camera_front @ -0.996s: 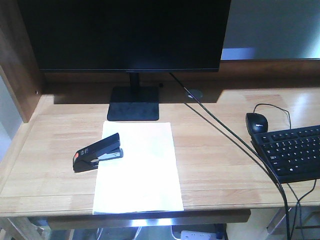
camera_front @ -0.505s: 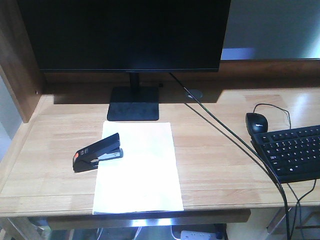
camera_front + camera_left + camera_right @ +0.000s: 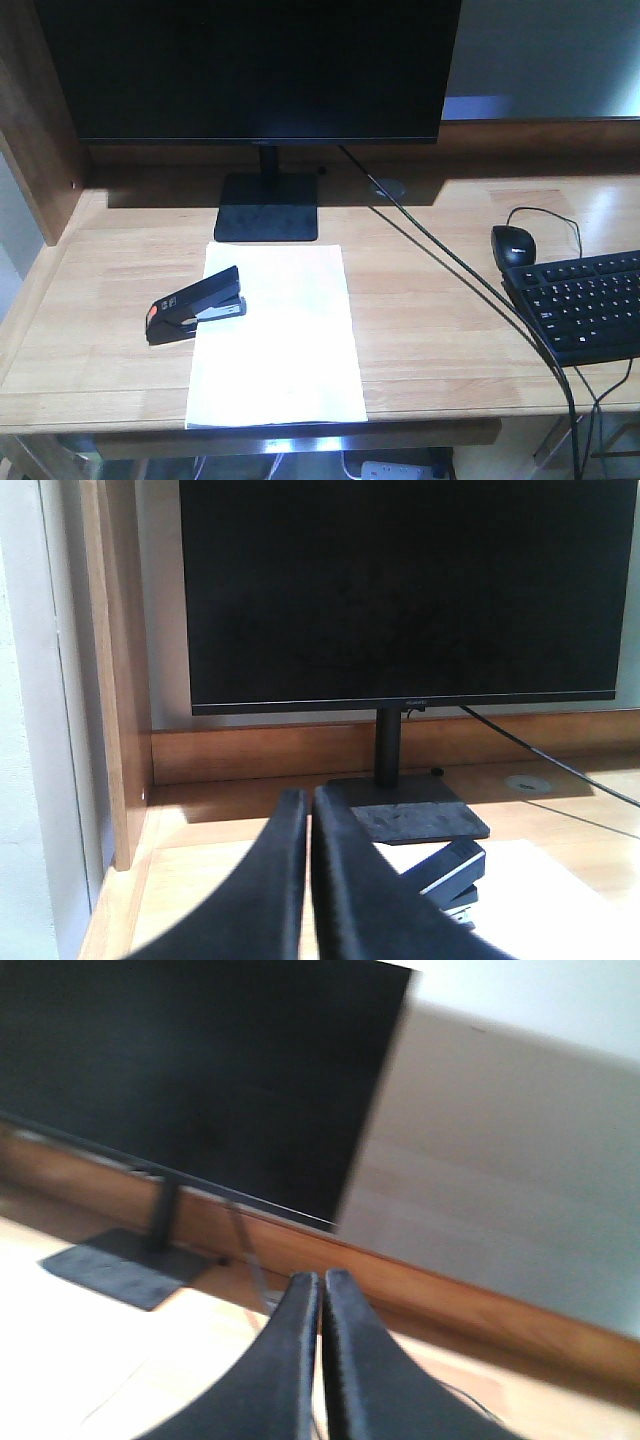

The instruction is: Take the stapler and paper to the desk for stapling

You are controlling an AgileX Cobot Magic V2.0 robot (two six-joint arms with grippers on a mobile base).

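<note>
Seen from the front: a wide light-wood desk (image 3: 430,300) with plank grain and a raised back edge, and on it a large black monitor (image 3: 250,65) on a flat square black foot, taken here as the landmark. Directly in front of that foot, a plain white rectangular paper sheet (image 3: 280,340), lying flat and reaching to the desk's near edge. Across the sheet's left edge, a small black stapler (image 3: 195,305) with an orange-red rear end, nose over the paper, rear on bare wood, set at a slant. To the right of the monitor foot, well apart, a black computer mouse (image 3: 513,244) with a looping cable, and just in front of it a black keyboard (image 3: 585,305) running off the frame. From behind the monitor, a dark cable (image 3: 450,262) trailing diagonally over the desk's near edge. In the left wrist view: left gripper (image 3: 308,805) above the desk, facing the monitor, black fingers (image 3: 280,880) pressed almost together, nothing between them; stapler visible below and to the right. In the blurred right wrist view: right gripper (image 3: 321,1282) likewise drawn to a thin slit, empty, off toward the monitor's right edge.
</note>
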